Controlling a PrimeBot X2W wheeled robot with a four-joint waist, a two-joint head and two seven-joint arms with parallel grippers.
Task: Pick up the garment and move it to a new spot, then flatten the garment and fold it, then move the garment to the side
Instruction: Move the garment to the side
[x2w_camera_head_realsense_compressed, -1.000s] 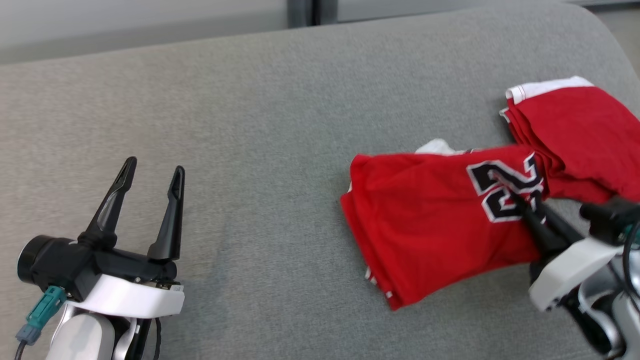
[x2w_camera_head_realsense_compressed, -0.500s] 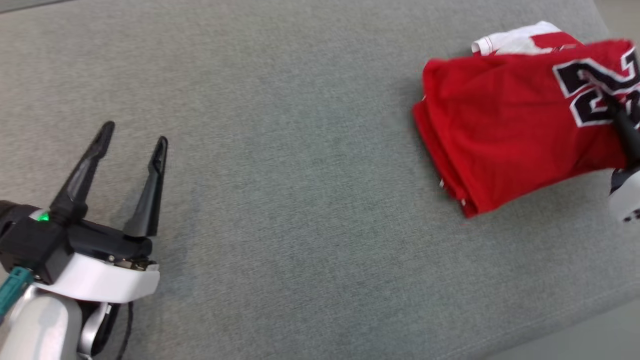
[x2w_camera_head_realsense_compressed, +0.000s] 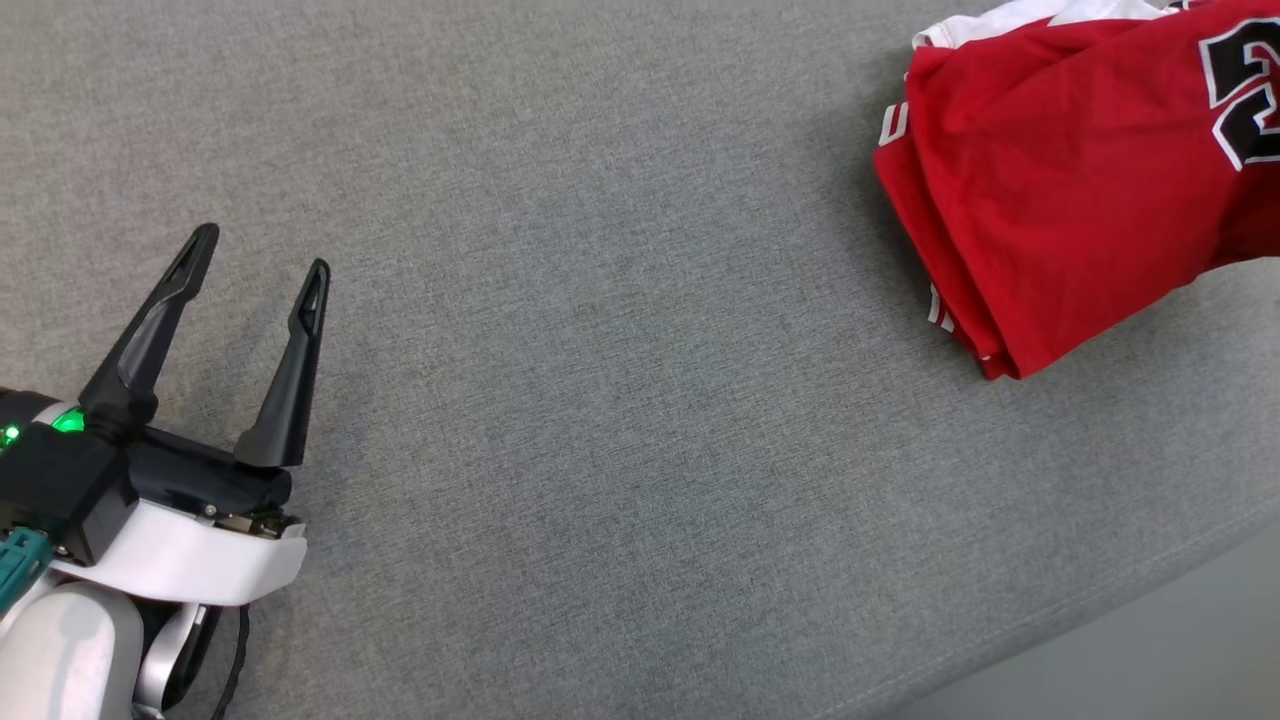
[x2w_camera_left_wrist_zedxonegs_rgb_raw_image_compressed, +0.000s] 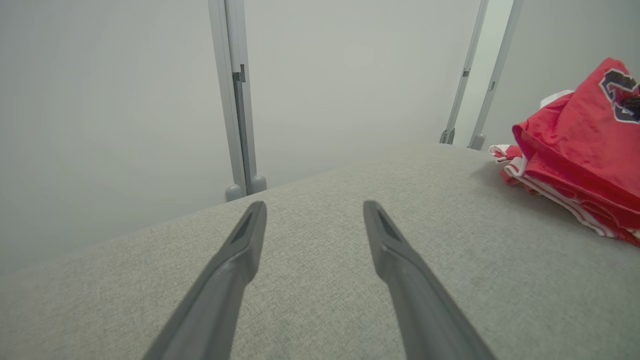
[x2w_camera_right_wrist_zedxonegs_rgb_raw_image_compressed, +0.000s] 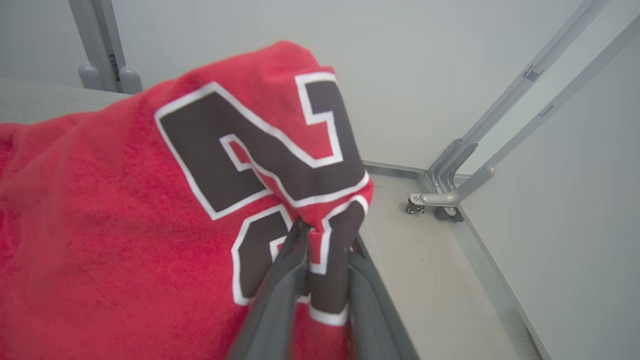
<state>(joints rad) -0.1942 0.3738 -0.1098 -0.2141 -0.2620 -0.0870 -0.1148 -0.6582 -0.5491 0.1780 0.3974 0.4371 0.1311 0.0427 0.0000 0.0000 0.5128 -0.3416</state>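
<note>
the grey cushion carries everything, and most of it lies bare. the garment, a red jersey with a dark number outlined in white, sits in stacked layers at the cushion's far right corner, well apart from the left hand. it looks folded, so i judge you are on the last step, moving it to the side.

to do that well, bring the raised part down until the whole stack rests on the cushion. the right wrist view shows floor just past the cloth, so check that nothing hangs over the right edge. only then let go, and draw the hand straight back along its own fingers so they do not drag the top layer and undo the fold.

your left hand hovers over the near left part of the cushion, spread wide, holding nothing and touching nothing.

your right hand is narrow, with a pinch of the jersey's number print between its fingers. the cloth peaks up at that pinch, so it looks gripped rather than merely touched.
</note>
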